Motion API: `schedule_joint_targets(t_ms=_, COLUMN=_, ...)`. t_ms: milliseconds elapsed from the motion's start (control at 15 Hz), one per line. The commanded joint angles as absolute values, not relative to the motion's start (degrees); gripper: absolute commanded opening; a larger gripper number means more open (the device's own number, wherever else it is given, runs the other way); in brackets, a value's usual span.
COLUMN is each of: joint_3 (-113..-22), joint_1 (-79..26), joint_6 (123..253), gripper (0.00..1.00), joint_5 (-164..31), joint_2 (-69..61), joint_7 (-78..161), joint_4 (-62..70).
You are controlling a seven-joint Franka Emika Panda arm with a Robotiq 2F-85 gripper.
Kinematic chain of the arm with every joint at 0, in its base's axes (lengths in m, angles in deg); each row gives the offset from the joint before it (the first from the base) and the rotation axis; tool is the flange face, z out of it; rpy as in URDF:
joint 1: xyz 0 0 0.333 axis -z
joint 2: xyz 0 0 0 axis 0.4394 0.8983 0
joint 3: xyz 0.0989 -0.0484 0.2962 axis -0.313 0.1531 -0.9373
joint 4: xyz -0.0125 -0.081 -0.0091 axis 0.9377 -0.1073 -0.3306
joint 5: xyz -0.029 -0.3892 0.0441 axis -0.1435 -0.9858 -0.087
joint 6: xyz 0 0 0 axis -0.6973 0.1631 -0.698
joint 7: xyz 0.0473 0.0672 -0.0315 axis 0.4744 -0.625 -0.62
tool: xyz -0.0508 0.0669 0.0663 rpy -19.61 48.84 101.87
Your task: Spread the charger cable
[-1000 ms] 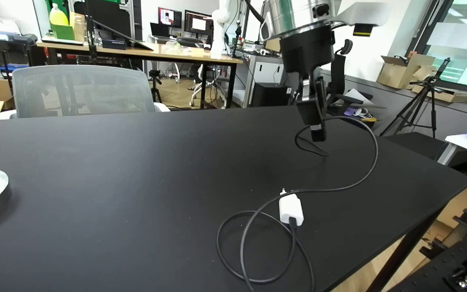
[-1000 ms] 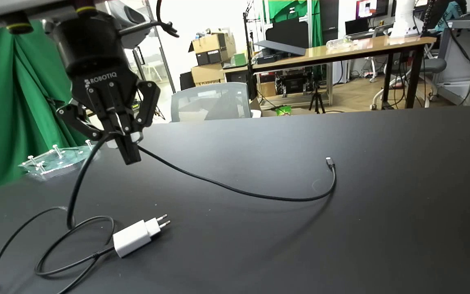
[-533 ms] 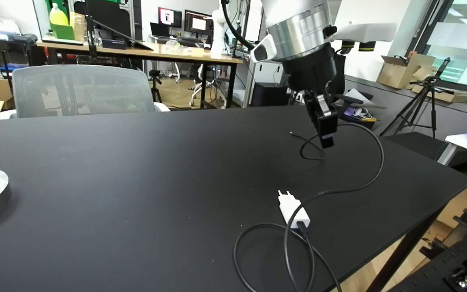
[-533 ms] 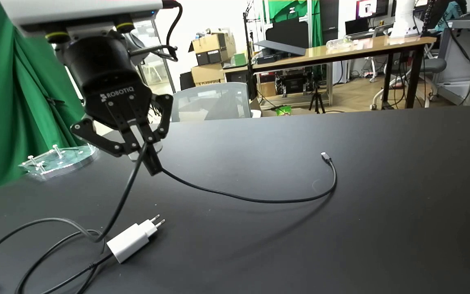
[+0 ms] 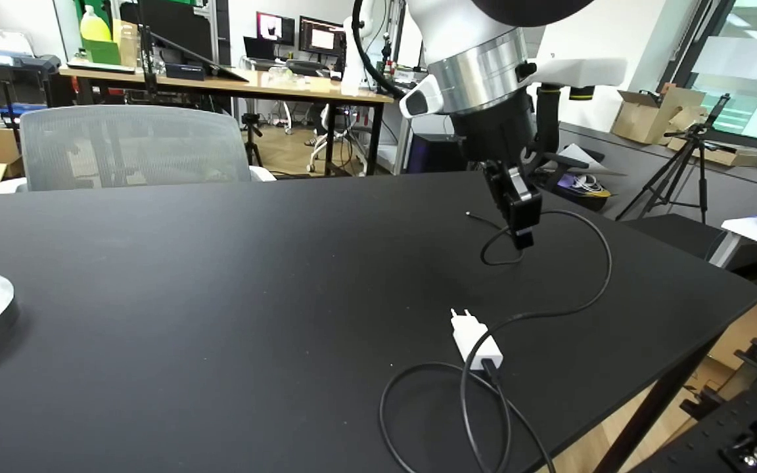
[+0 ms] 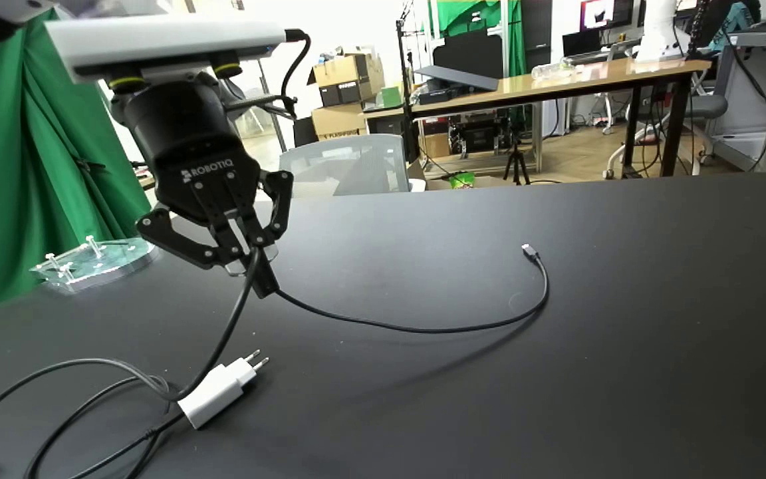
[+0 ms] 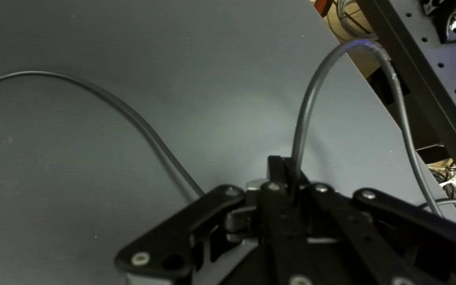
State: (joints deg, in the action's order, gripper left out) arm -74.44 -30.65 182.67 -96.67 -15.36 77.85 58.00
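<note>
The gripper (image 6: 264, 283) pinches the thin black charger cable (image 7: 301, 130) between closed fingers, above the table (image 5: 155, 295). One stretch curves out to a metal-tipped connector (image 6: 530, 252); the other sags into loose loops by the white plug block (image 6: 213, 397). The gripper sits slightly lower than half a second ago, while the block has stayed put on the table, below the gripper and apart from it, cable crossing in front in both exterior views.
</note>
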Motion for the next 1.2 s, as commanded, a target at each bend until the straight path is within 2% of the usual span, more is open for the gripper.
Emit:
schedule_joint_targets(t_ms=0, joint_3=-74.54, joint_1=-29.37, joint_6=184.86, gripper=0.01, joint_5=-98.48, joint_2=-12.48, joint_7=85.53, joint_4=56.09)
schedule_joint_targets(t_ms=600, joint_3=-75.86, joint_1=-27.68, joint_6=199.23, gripper=0.01, joint_5=-103.65, joint_2=-4.81, joint_7=109.06, joint_4=54.29)
schedule_joint_targets(t_ms=1067, joint_3=-77.47, joint_1=-28.36, joint_6=200.90, gripper=0.01, joint_5=-102.87, joint_2=-2.84, joint_7=119.02, joint_4=53.65)
schedule_joint_targets(t_ms=1133, joint_3=-77.51, joint_1=-28.44, joint_6=200.64, gripper=0.18, joint_5=-102.64, joint_2=-2.78, joint_7=119.67, joint_4=53.59)
